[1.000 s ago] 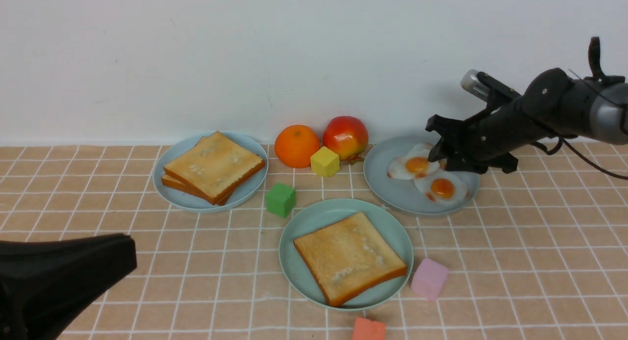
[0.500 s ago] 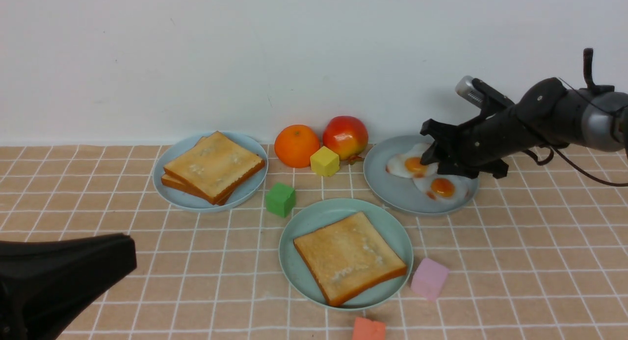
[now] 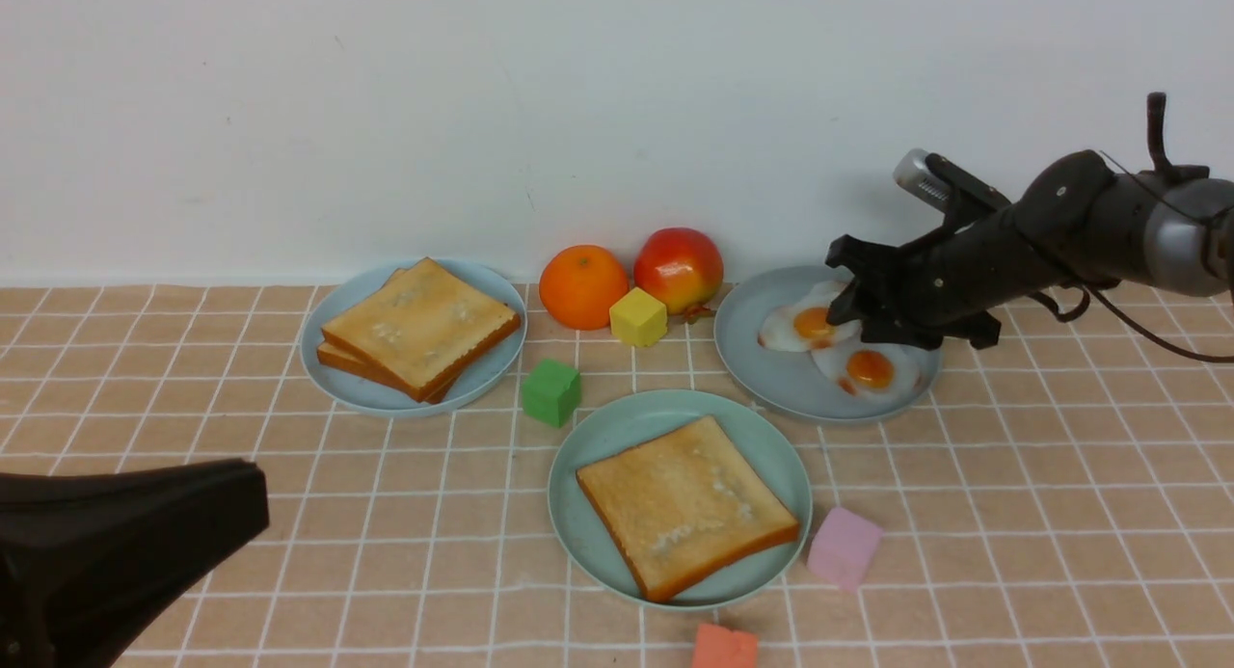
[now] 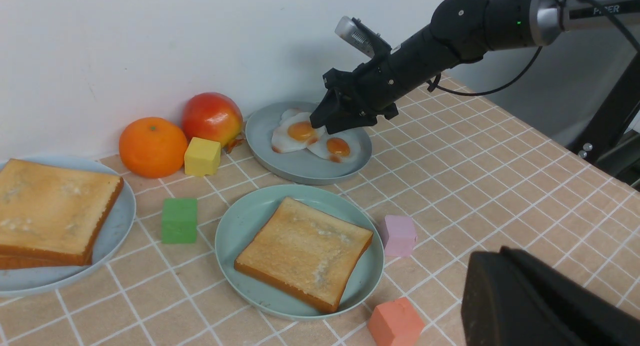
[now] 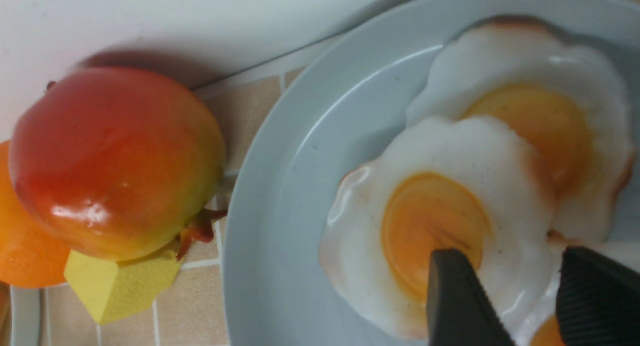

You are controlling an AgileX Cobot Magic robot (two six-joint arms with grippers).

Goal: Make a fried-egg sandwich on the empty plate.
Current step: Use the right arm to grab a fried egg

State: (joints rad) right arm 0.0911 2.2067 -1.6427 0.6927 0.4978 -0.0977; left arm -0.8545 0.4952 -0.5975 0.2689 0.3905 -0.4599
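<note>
**Front view, with wrist views for detail.** Your right gripper (image 3: 856, 307) hangs low over the grey plate (image 3: 762, 371) at the far right, jaws spread. In the right wrist view, one finger (image 5: 457, 296) covers the edge of the yolk of the leftmost fried egg (image 3: 808, 326). That egg's white rim lies between the two fingers, and you cannot tell whether the pads touch it. The other eggs (image 3: 871, 369) overlap it on the same plate.

The green plate (image 3: 617, 427) sits at the centre, nearer you than the grey plate. It carries one toast slice (image 3: 686, 504) lying flat, top face uncovered. A stack of toast (image 3: 419, 326) rests on the blue plate (image 3: 352, 387) at the far left.

Between the two far plates stand an orange (image 3: 582, 287) and an apple (image 3: 678, 268), with a yellow cube (image 3: 638, 317) just in front of them. A green cube (image 3: 551, 391) lies between the blue and green plates. A pink cube (image 3: 844, 547) lies just beside the green plate's right rim.

Your left gripper (image 3: 231, 514) rests at the near left, well apart from all plates, jaws pressed together.
</note>
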